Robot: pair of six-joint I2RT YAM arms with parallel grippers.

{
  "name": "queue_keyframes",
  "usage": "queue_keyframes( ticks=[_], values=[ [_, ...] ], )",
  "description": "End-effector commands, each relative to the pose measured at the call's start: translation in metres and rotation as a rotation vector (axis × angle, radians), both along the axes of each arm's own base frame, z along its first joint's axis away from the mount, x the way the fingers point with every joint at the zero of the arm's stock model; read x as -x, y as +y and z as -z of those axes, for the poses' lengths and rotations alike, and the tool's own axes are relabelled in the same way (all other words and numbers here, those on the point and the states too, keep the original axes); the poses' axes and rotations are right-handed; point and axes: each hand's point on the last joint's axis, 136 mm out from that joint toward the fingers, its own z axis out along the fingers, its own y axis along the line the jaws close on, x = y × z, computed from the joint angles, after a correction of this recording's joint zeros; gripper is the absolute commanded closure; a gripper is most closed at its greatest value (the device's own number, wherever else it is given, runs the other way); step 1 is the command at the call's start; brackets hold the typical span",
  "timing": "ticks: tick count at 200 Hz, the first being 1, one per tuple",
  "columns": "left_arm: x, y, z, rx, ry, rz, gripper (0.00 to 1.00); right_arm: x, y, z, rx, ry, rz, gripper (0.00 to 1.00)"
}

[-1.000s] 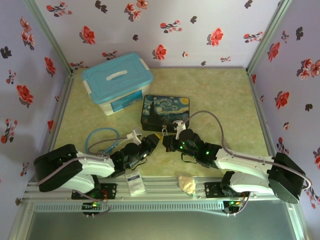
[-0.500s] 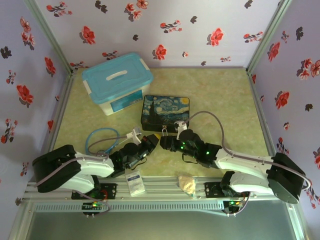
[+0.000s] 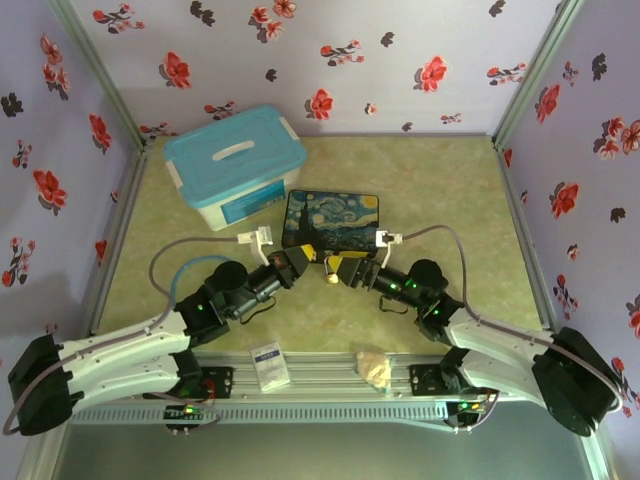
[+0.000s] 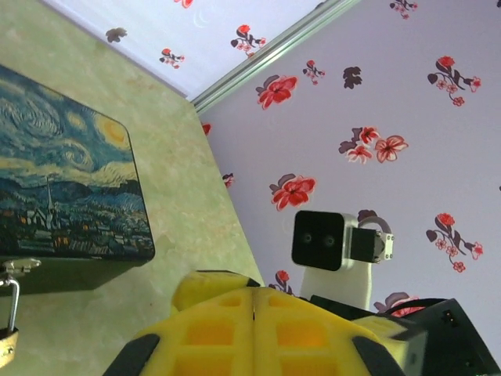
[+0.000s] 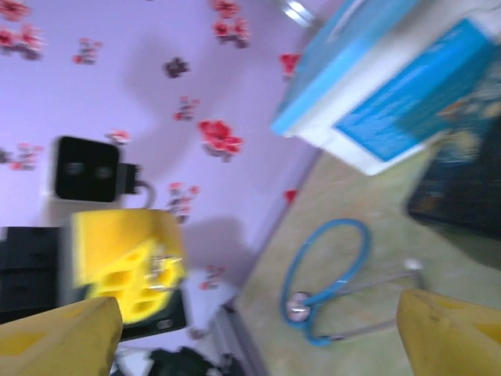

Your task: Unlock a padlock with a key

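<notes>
- Here, my two arms meet nose to nose in front of the box (image 4: 70,196). The padlock (image 4: 6,345) hangs there, its shackle through the hasp on the box's front edge, above the table (image 4: 188,196).
- The left gripper (image 4: 252,329) is pinched shut, its yellow fingers pressed flat together. From the right wrist, a small bright sliver sticks out at its tip. I take it for the key (image 5: 167,264), though the blur leaves me unsure.
- The right gripper (image 5: 250,338) stands wide open, nothing between its jaws, facing the left one. I read that as readiness to steady the lock while the other arm works the key.
- From the left wrist, the padlock sits low and to the left of the closed fingers, near but apart. From above, it lies between the two grippers, just in front of the box.
- With the shackle through the hasp, I judge the lock yet to be opened. The key's tip must first be lined up with the keyhole, which I cannot see.
- The stethoscope (image 5: 322,291) lies well off to the left, clear of the work.
</notes>
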Motion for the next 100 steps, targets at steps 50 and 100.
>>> queue_keyframes(
  ticks=[50,100],
  values=[
    [0.018,-0.011,-0.038,-0.001,-0.169,0.141,1.0,0.034,0.025,-0.082,-0.27,-0.169,-0.249,0.18],
    [0.017,-0.005,-0.055,0.078,-0.165,0.123,1.0,0.039,0.027,-0.08,-0.266,-0.185,-0.244,0.36]
  ],
)
